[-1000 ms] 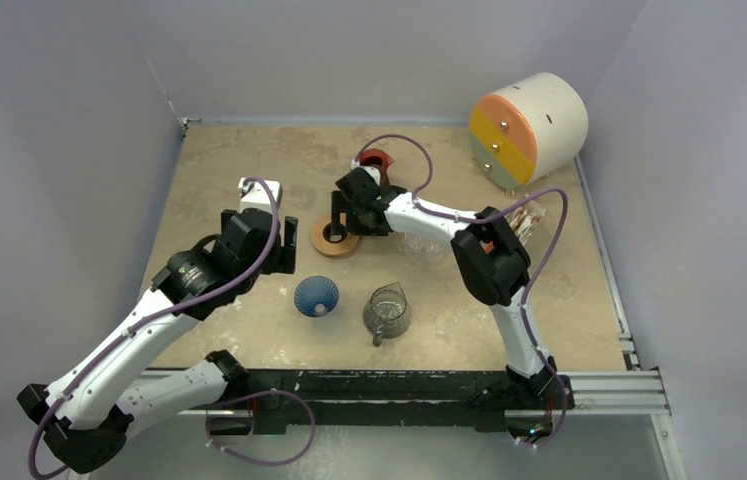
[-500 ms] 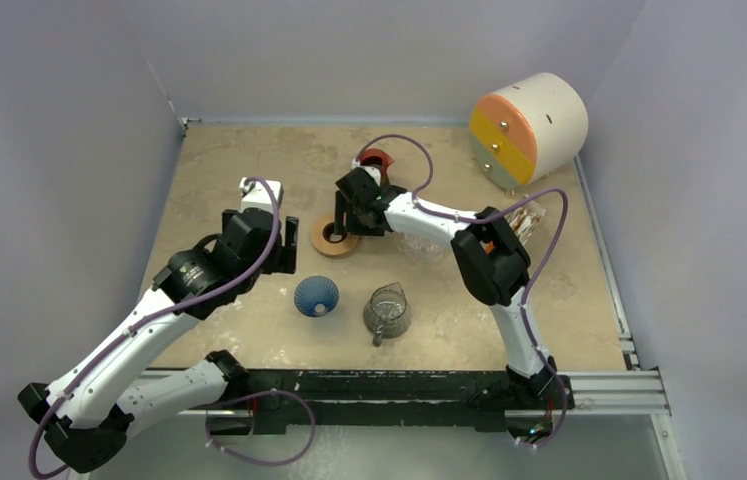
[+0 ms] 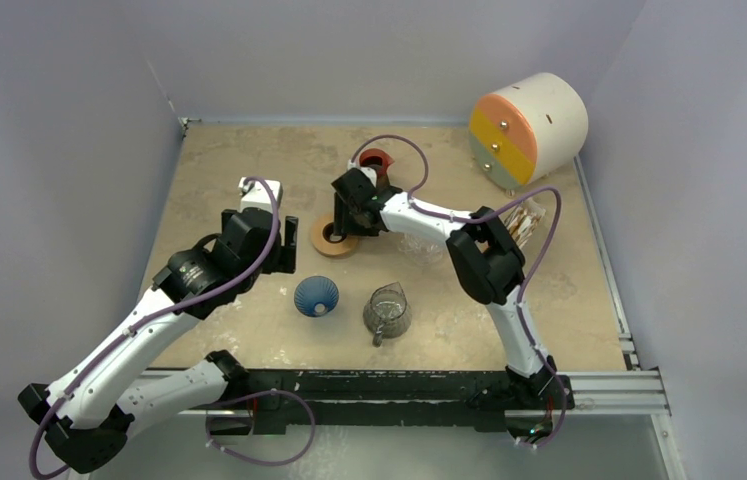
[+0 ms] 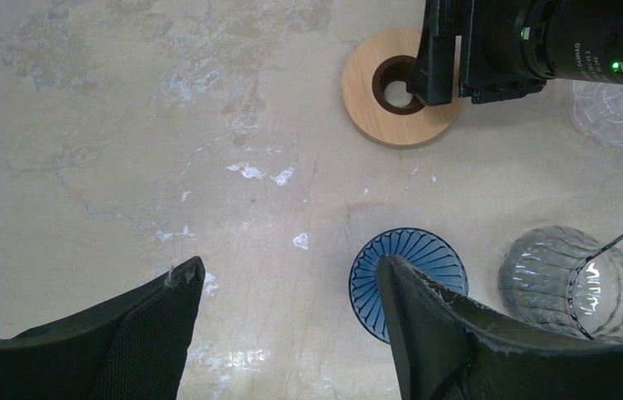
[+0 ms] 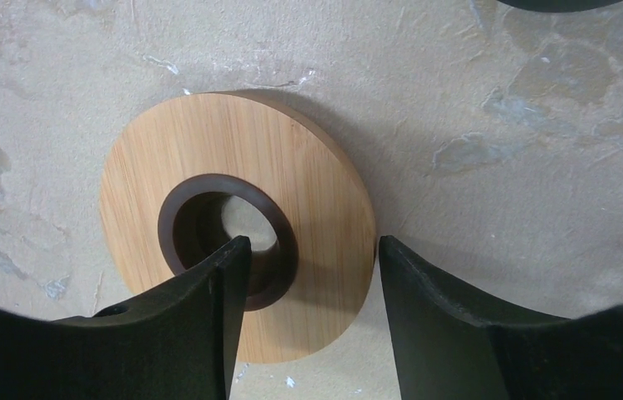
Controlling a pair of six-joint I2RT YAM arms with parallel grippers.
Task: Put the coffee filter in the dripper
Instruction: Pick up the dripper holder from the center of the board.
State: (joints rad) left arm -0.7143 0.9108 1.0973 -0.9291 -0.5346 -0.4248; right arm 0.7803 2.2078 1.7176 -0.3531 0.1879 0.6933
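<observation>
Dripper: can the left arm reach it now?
Probably yes: the left end effector hangs open close by the dripper, nothing lies between them, and the right end effector is away at the wooden ring.

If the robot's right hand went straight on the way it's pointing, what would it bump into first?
Most likely the wooden ring. The right gripper points down at it, one finger over the hole and the other just outside the rim. How close it is, I can't tell.
</observation>
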